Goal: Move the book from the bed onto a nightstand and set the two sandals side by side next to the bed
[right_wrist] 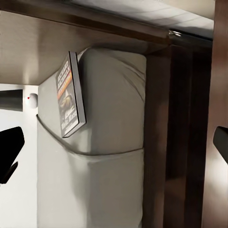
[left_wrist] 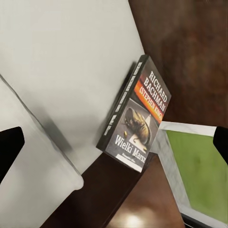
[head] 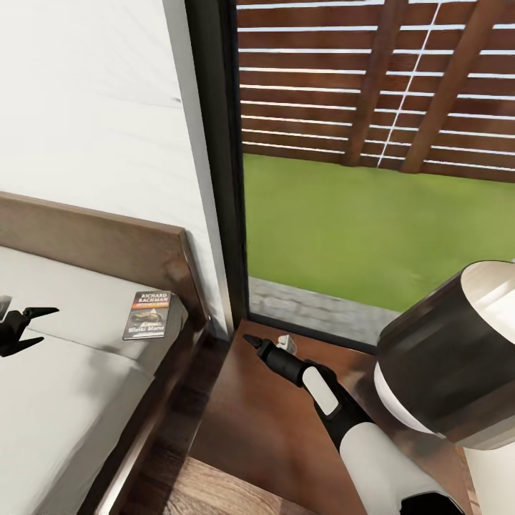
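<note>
White wall and a tall window (head: 372, 143) back the head view, where the book (head: 148, 315) lies flat at the far right corner of the bed (head: 64, 386), just beside the headboard, the left gripper (head: 21, 327) near it over the mattress with jaws spread and empty, the right gripper (head: 252, 340) above the nightstand (head: 265, 429), its jaws too small to judge. Left wrist view shows the book (left_wrist: 137, 116) between parted fingertips (left_wrist: 9, 147): thin, light, stiffish, likely slick-covered, so I would pinch across its long edges. Right wrist view shows the book (right_wrist: 70, 95) on the mattress corner, fingertips (right_wrist: 10, 147) wide apart, nothing held.
</note>
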Motion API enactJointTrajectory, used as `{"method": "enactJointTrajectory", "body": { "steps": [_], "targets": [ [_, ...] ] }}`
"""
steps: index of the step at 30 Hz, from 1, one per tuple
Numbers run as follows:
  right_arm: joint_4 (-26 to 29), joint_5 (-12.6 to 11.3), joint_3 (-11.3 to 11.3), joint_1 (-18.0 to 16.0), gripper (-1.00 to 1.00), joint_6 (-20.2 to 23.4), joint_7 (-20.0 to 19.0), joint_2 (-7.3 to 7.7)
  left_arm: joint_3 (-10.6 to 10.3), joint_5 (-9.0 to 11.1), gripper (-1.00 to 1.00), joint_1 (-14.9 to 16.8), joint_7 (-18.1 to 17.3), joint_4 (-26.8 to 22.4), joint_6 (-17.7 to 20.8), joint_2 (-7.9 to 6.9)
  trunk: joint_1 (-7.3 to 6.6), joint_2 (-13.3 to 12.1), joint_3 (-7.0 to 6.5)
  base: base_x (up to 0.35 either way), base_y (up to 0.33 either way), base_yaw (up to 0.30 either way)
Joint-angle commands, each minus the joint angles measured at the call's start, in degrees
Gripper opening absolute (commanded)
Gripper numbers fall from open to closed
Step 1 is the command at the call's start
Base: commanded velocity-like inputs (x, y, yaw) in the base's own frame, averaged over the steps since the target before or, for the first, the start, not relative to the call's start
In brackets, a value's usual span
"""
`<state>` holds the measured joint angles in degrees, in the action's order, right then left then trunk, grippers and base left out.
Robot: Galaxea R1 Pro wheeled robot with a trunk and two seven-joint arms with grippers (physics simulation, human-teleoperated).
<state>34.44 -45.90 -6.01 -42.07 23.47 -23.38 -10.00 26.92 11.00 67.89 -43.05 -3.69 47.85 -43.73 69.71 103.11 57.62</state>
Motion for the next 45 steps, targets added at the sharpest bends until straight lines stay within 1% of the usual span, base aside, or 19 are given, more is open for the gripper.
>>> {"method": "enactJointTrajectory", "body": {
  "steps": [1,13,30,45],
  "targets": [
    [0.0,-0.3,0.0,0.0,1.00,0.2,0.0,0.00,-0.4,0.6,1.00,0.0,0.0,0.0,0.3,-0.04,-0.01,0.0,0.04,0.000,0.000,0.000],
    [0.0,-0.3,-0.3,0.0,1.00,-0.1,0.1,0.00,-0.5,0.5,1.00,0.0,0.0,0.0,0.3,-0.04,-0.01,0.0,0.04,0.000,0.000,0.008],
    [0.0,-0.3,-0.3,0.0,1.00,-0.1,0.1,0.00,-0.5,0.5,1.00,0.0,0.0,0.0,0.3,-0.12,-0.01,0.0,0.04,0.000,0.000,0.130],
    [0.0,-0.3,-0.3,0.0,1.00,-0.1,0.1,0.00,-0.5,0.5,1.00,0.0,0.0,0.0,0.3,-0.12,-0.01,0.0,0.04,0.000,0.005,0.023]
  ]
}}
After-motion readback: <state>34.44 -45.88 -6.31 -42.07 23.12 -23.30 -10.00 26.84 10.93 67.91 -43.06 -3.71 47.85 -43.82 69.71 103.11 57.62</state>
